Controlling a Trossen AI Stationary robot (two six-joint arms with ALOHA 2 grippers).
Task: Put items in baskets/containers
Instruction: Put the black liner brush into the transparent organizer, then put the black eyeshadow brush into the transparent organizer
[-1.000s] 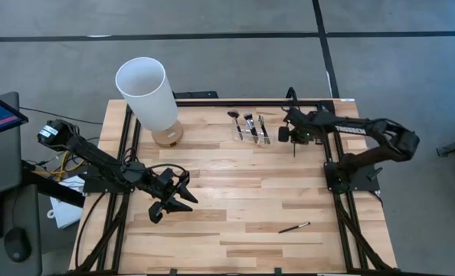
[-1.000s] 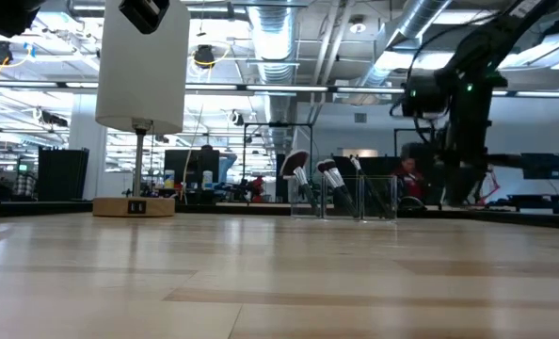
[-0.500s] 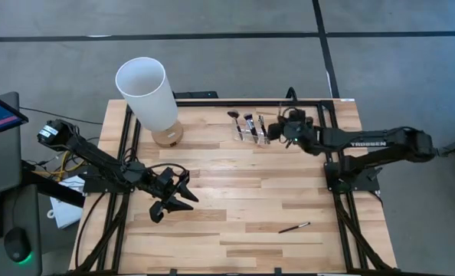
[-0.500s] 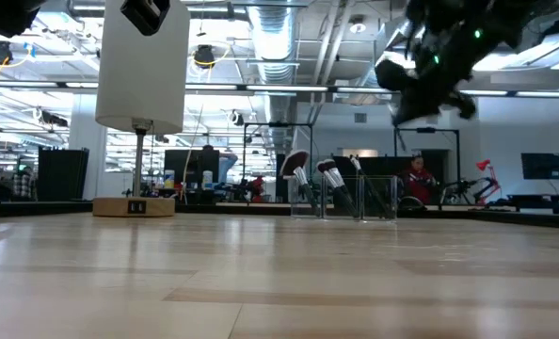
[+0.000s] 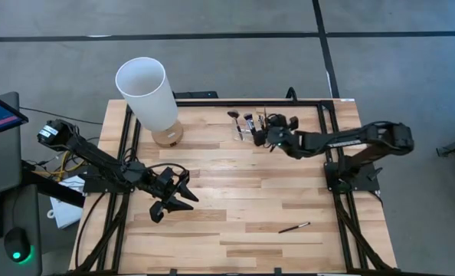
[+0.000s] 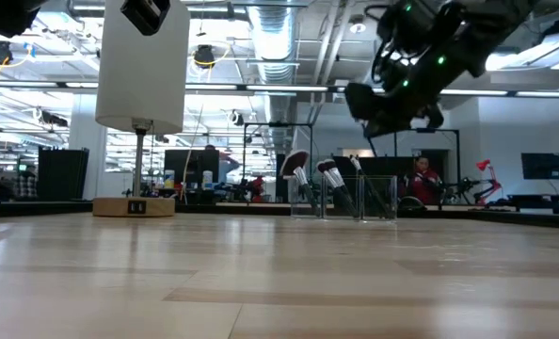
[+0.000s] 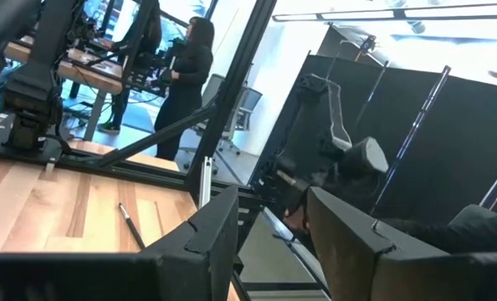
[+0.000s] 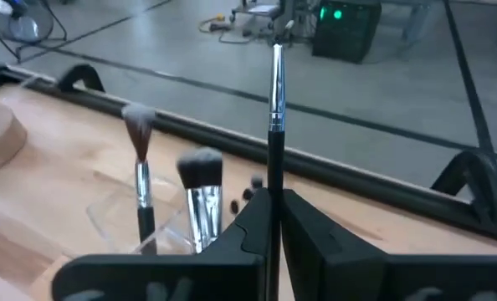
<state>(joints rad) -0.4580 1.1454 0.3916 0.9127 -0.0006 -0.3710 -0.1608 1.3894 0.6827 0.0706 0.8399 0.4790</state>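
Right then, I had the table (image 5: 235,192) before me, my left gripper (image 5: 178,197) waiting partly open near its front, my right gripper (image 8: 269,219) pinching a brush (image 8: 275,100) above the clear holder (image 5: 248,132); lowering it into a free slot came next, one brush (image 5: 294,228) still lying loose.
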